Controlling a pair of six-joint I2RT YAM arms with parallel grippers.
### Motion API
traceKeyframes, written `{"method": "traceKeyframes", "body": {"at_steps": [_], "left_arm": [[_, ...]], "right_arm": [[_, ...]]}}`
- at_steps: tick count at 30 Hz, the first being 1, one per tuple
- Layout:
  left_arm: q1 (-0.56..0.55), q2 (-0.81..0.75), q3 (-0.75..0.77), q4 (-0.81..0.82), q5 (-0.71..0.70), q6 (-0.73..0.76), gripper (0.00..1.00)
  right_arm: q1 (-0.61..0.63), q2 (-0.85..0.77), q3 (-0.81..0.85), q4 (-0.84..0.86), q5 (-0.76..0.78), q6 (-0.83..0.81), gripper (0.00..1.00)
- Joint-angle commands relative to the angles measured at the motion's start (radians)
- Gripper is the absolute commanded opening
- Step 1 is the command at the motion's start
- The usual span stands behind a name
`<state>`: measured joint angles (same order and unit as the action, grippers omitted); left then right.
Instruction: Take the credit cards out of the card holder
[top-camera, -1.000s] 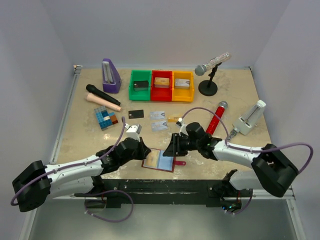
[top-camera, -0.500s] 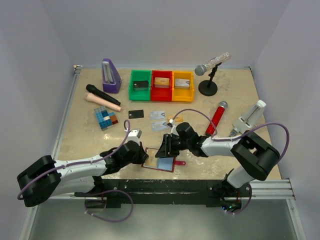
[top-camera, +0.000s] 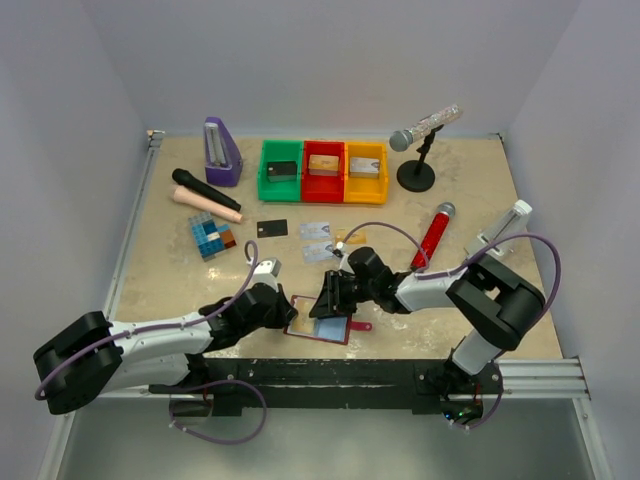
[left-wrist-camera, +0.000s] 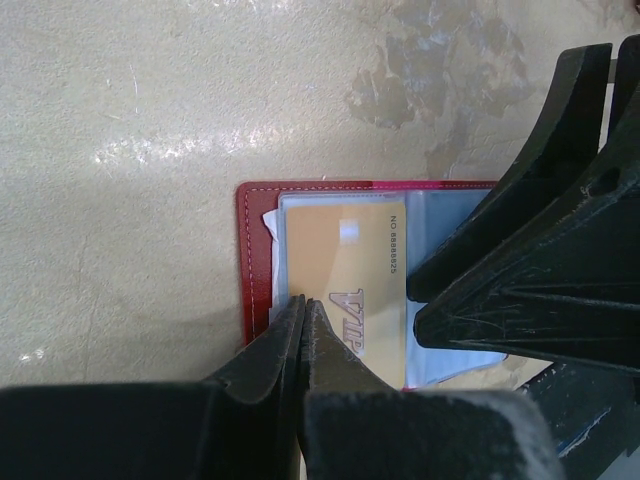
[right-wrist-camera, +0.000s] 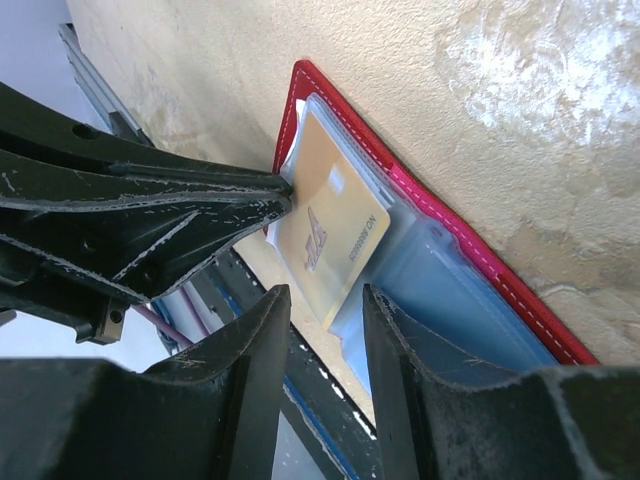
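The card holder (top-camera: 325, 328) lies open and flat on the table (left-wrist-camera: 150, 120), directly under both sets of fingertips. One gold card (left-wrist-camera: 340, 270) is in its clear pocket, most of its face showing through the plastic. Over the last second both arms have closed in. The left gripper (left-wrist-camera: 305, 305) has moved from just short of the holder onto its red outer margin. The right gripper (right-wrist-camera: 325, 292) has moved inward from the far side to stand over the pocket. The left fingers are pressed together with nothing between them. Their tips sit at the seam where the red border meets the pocket, just beside the card's edge. This probably pins the holder in place, though the pictures do not confirm actual contact pressure. The right fingers stand apart, and the near end of the gold card lies just beyond the gap between them. They have not yet gripped it. A black card (top-camera: 271, 228) and two silver cards (top-camera: 314, 231) lie on the table well beyond the right fingers, so they are already out. The step in hand is judged to be removing the gold card, and the approach appears complete. What is left is to close on the exposed card edge and slide it clear of the pocket
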<state>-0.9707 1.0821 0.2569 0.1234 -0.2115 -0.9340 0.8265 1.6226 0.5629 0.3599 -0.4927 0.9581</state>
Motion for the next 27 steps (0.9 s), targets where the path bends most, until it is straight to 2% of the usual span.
{"method": "traceKeyframes", "body": {"at_steps": [1,10,22,27], "left_arm": [[0.001,0.001,-0.036,0.005,0.014,-0.02,0.0],[-0.002,-0.001,-0.057,0.013,0.021,-0.035,0.0],[-0.002,-0.174,-0.061,-0.093,-0.017,-0.048,0.02],[-0.002,-0.172,-0.056,-0.102,-0.022,-0.035,0.01]], "right_arm": [[0.006,0.014,0.034,0.042,-0.009,0.016,0.4],[0.006,0.052,0.028,0.1,-0.021,0.051,0.4],[0.006,0.074,0.037,0.11,-0.035,0.045,0.4],[0.006,0.083,0.045,0.125,-0.046,0.051,0.4]]}}
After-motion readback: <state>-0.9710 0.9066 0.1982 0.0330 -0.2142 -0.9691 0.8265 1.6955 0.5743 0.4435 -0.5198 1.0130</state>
